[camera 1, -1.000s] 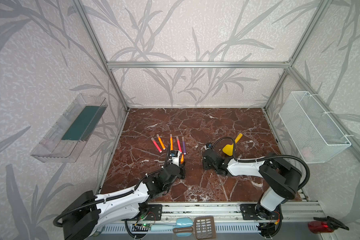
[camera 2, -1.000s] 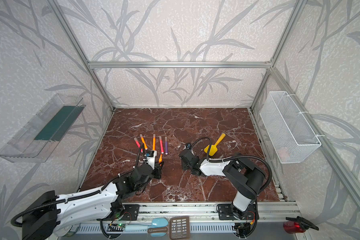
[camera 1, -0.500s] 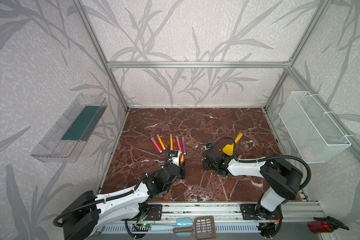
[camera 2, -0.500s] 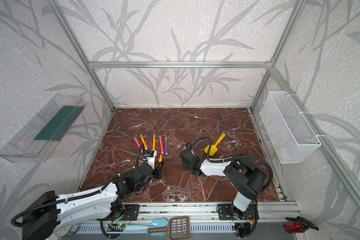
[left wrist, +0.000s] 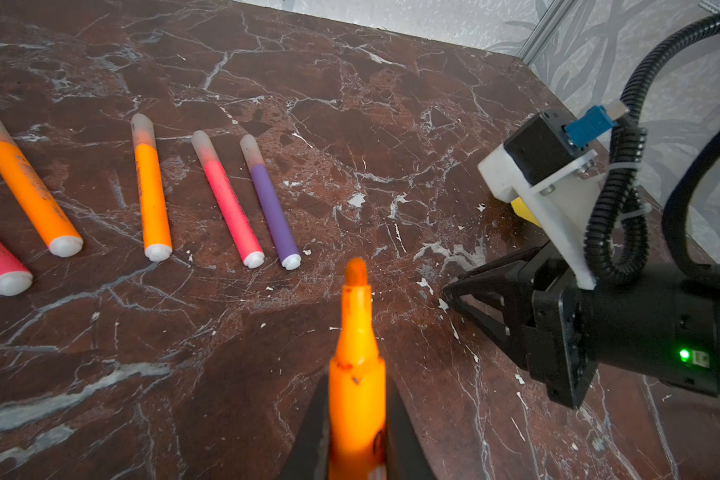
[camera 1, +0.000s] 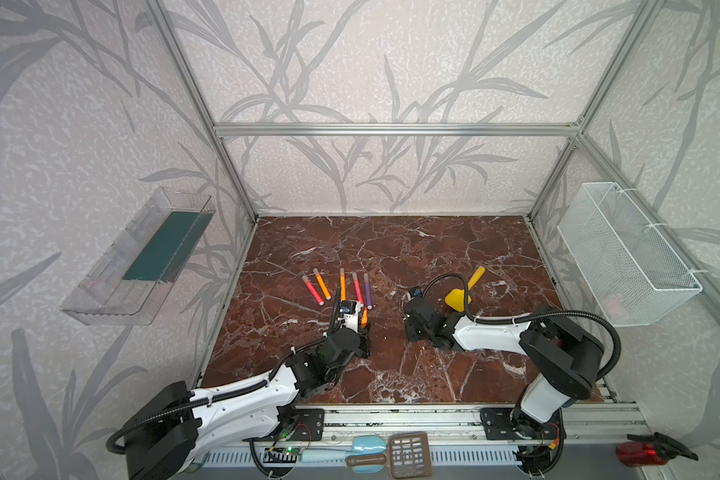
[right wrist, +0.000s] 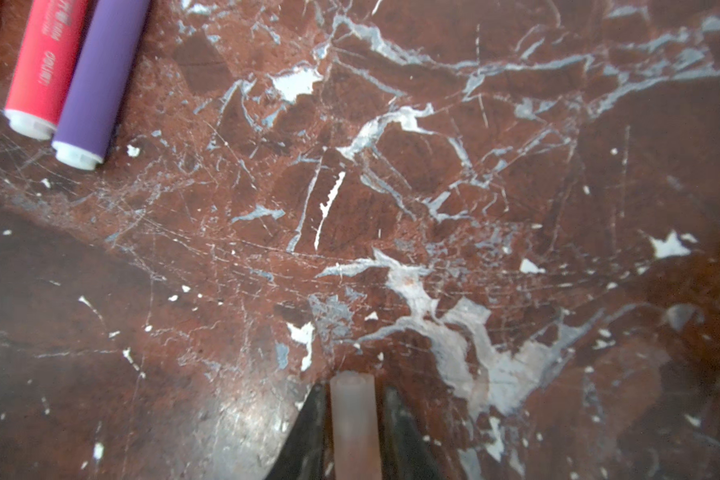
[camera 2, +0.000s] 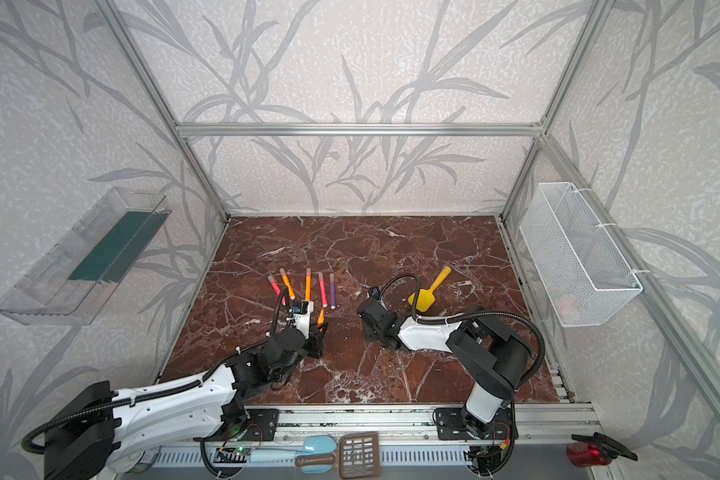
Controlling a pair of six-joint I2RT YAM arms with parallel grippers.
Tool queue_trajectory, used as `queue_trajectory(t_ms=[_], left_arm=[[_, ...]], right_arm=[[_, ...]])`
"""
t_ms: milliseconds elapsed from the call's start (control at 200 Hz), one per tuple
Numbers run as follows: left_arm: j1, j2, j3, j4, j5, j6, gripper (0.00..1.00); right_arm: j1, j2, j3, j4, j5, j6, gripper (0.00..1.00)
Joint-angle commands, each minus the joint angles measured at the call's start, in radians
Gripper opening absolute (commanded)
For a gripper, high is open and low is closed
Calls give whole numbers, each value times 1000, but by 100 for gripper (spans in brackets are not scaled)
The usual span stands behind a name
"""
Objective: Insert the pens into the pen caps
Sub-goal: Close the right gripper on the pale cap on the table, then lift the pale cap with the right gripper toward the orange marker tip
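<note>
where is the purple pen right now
In both top views the purple pen lies on the marble table, left of centre, rightmost of the row of five, beside a red-pink pen.

- Left arm [camera 1: 246, 415] and right arm [camera 1: 491, 336]: white shells, black joints.
- Black ribbed cables [left wrist: 616, 232] loop along each.
- Fingers [left wrist: 402, 440]: black, tapered.
- Right wrist: white bracket [left wrist: 558, 208], blue plug [left wrist: 587, 124], green light [left wrist: 683, 354].
</note>
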Motion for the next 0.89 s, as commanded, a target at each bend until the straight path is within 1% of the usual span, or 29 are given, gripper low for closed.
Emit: queue_trajectory(t_ms=[0,120,280,525,675,775,890], left_arm=[[2,0,22,-11,-16,-9,0],[2,4,25,-9,-12,-7,0],[2,15,27,-1,-3,-4,0],[2,33,19,57,59,10,0],[3,58,13,133,152,34,0],[2,82,14,190,240,52,0],[2,117,13,266,314,49,0]], right_arm=[[9,2,3,-33,20,-8,17],[9,-31,-17,-19,20,1,12],[9,-91,-40,-2,20,9,8],[7,-293,-107,46,33,34,5],[-1,-413,-190,162,48,58,3],[-20,-496,-248,253,27,81,0],[-21,-578,-286,334,12,84,0]])
